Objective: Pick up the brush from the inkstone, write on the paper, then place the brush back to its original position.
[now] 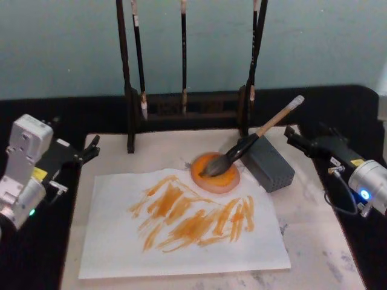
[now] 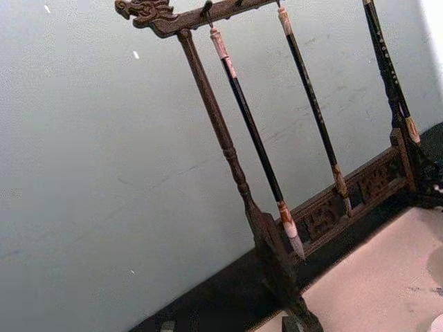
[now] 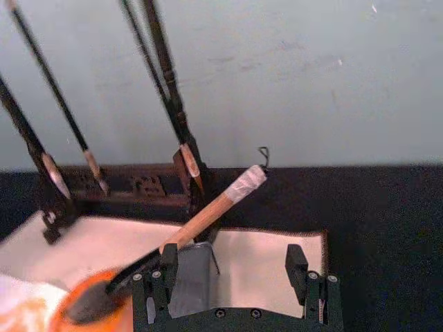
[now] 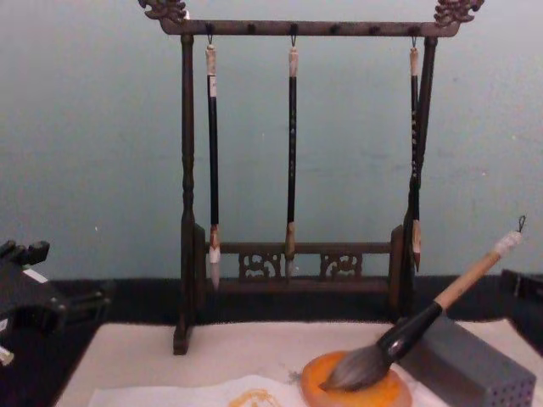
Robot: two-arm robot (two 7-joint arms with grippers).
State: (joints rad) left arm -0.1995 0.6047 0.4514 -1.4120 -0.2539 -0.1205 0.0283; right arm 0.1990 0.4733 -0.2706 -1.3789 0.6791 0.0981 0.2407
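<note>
The brush (image 1: pixel 242 148) lies with its grey tuft on the orange inkstone (image 1: pixel 230 180), its tan handle leaning up over a grey block (image 1: pixel 269 163). In the chest view the brush (image 4: pixel 407 335) slants up to the right from the inkstone (image 4: pixel 390 394). The white paper (image 1: pixel 121 254), streaked with orange strokes, lies in front of the inkstone. My right gripper (image 1: pixel 291 136) hovers open just right of the block; in the right wrist view its fingers (image 3: pixel 232 266) stand apart behind the brush (image 3: pixel 201 218). My left gripper (image 1: pixel 91 151) stays at the mat's left edge, open and holding nothing.
A dark wooden rack (image 1: pixel 181 106) with thin black brushes hanging from it stands at the back of the beige mat (image 1: pixel 314 241). The rack (image 4: pixel 293 263) sits directly behind the inkstone. Black table surface surrounds the mat on both sides.
</note>
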